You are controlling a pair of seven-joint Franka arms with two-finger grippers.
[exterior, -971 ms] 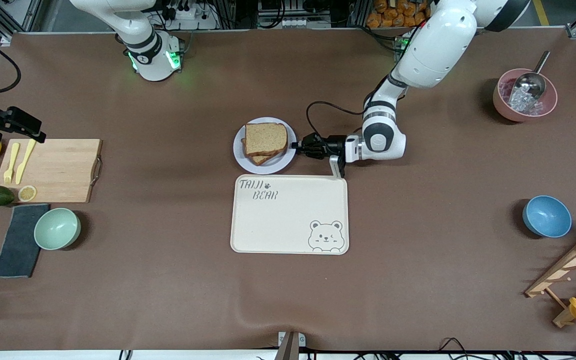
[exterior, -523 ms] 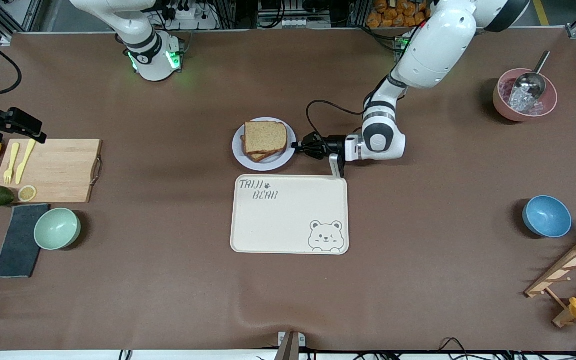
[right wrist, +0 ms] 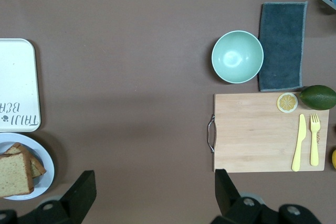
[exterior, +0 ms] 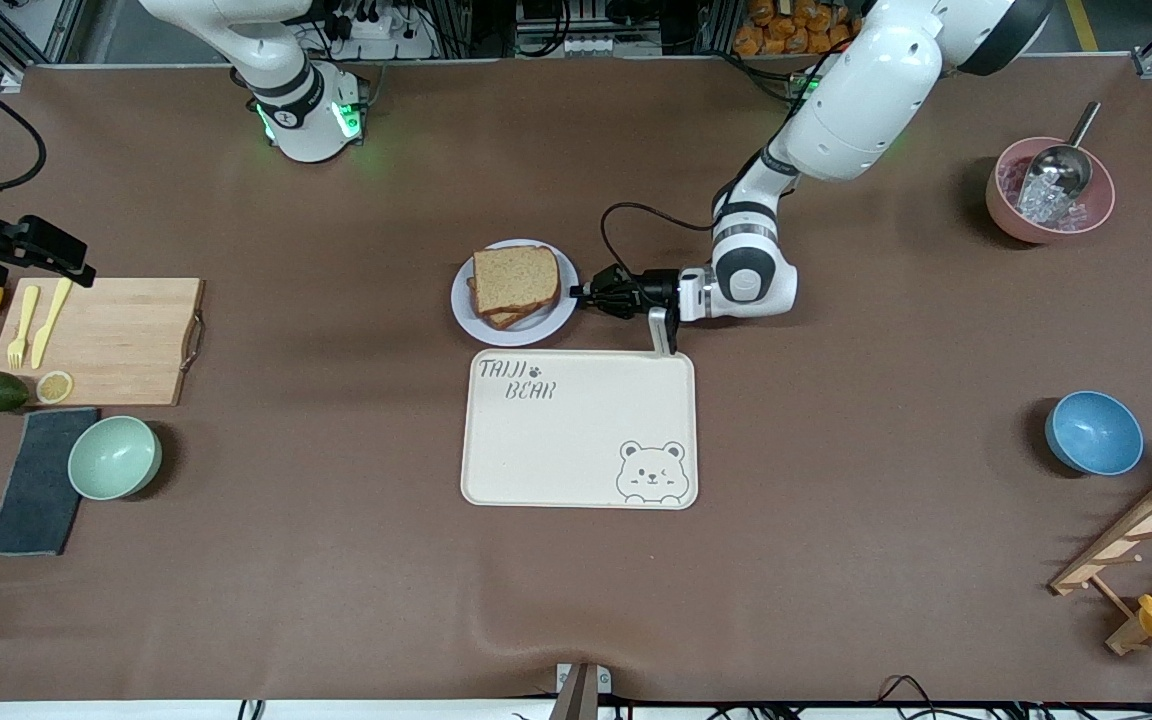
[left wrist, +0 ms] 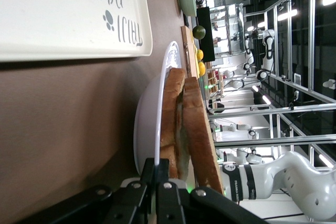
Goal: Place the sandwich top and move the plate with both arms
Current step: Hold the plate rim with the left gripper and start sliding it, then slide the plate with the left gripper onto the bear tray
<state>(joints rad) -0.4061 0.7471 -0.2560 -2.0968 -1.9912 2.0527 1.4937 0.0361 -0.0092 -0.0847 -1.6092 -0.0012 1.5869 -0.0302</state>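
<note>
The sandwich top (exterior: 514,279), a plain brown bread slice, lies on a stacked sandwich on the round pale plate (exterior: 465,310), mid-table. My left gripper (exterior: 576,293) lies low and level at the plate's edge toward the left arm's end, shut on the rim. In the left wrist view the jaws (left wrist: 157,174) pinch the thin plate rim (left wrist: 143,129), with the sandwich top (left wrist: 202,129) just past them. My right gripper (right wrist: 153,195) hangs open and empty high above bare table beside the cutting board; it shows as a dark shape (exterior: 36,255) at the right arm's end.
A cream bear tray (exterior: 576,430) lies just nearer the camera than the plate. At the right arm's end are a cutting board (exterior: 101,340), a green bowl (exterior: 114,457) and a dark cloth (exterior: 36,480). At the left arm's end are a pink bowl (exterior: 1001,205), a blue bowl (exterior: 1093,432) and a wooden rack (exterior: 1136,550).
The left gripper, shut on the rim, has shifted the plate and sandwich a little toward the right arm's end. The right arm has not moved.
</note>
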